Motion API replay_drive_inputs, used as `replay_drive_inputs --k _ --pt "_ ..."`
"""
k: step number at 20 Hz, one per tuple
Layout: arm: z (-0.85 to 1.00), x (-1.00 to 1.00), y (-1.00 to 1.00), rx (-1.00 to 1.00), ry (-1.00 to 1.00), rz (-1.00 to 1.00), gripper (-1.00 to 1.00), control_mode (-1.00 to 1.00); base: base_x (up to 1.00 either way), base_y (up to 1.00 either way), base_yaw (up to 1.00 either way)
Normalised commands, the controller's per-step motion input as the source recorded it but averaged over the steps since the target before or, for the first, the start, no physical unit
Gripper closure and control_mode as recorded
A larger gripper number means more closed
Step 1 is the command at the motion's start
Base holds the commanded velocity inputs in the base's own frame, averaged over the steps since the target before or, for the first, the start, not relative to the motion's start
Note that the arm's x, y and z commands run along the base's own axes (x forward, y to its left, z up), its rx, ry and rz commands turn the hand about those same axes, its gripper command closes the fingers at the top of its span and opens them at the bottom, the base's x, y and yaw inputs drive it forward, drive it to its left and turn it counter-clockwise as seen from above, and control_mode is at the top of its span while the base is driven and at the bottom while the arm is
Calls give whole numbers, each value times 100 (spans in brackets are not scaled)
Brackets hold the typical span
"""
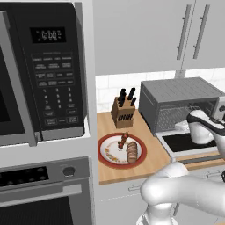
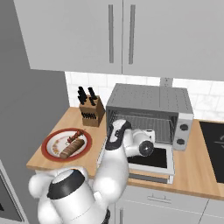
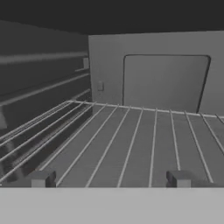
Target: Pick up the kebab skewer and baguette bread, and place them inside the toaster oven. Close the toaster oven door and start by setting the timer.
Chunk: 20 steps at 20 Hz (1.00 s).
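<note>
Empty, wide-open tool (image 3: pixel 110 178) sits over the boxy grey toaster oven's (image 2: pixel 148 105) wire rack (image 3: pixel 144 140); careless withdrawal risks snagging its wires.

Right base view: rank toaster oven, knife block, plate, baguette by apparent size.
1. toaster oven, clearly largest.
2. plate, wider than the block.
3. knife block, smaller than the plate, though it stands farther from the camera, so that gap is less certain.
4. baguette bread, smallest, lying on the plate.

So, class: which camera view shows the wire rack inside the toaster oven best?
The hand view: the wire rack spans it, each bar distinct. The left base view shows the rack as fine mesh; in the right base view the rack is partly hidden by the arm.
</note>
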Motion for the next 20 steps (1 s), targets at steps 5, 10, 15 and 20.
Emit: replay_drive_inputs --k 5,10,15,20 --pt "-48 -100 -9 -2 28 0 -100 -100 0 0 0" --pt "-29 -100 -7 -2 31 0 -100 -100 0 0 0" --pt "-27 -100 -6 -2 32 0 -100 -100 0 0 0" --pt "92 -96 19 0 6 4 -100 -100 0 0 0"
